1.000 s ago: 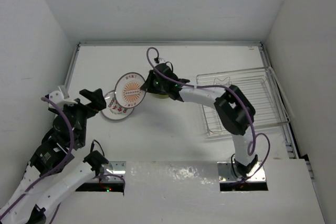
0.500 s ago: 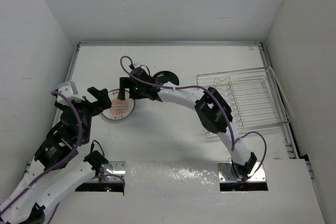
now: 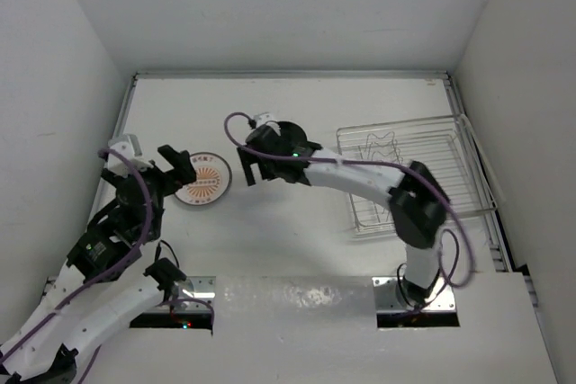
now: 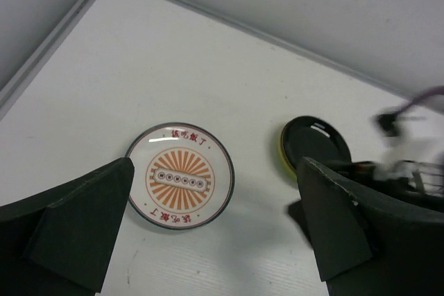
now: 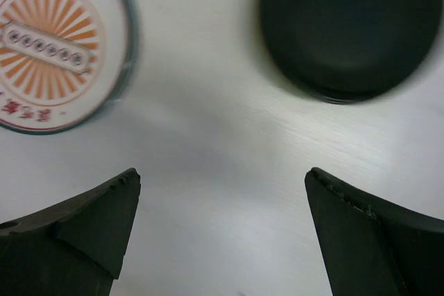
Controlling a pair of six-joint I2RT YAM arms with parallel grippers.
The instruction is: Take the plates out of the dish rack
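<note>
Right tool [image 5: 222, 173] spread, orange plate [image 5: 54, 55] beyond, leftward

On the table [image 3: 297, 222], a stack of plates lies flat at the left. A plate stack [image 4: 316, 145] sits to its right, apart from it. The dish rack [image 3: 450, 168] stands further right, near the table's right edge.
</note>
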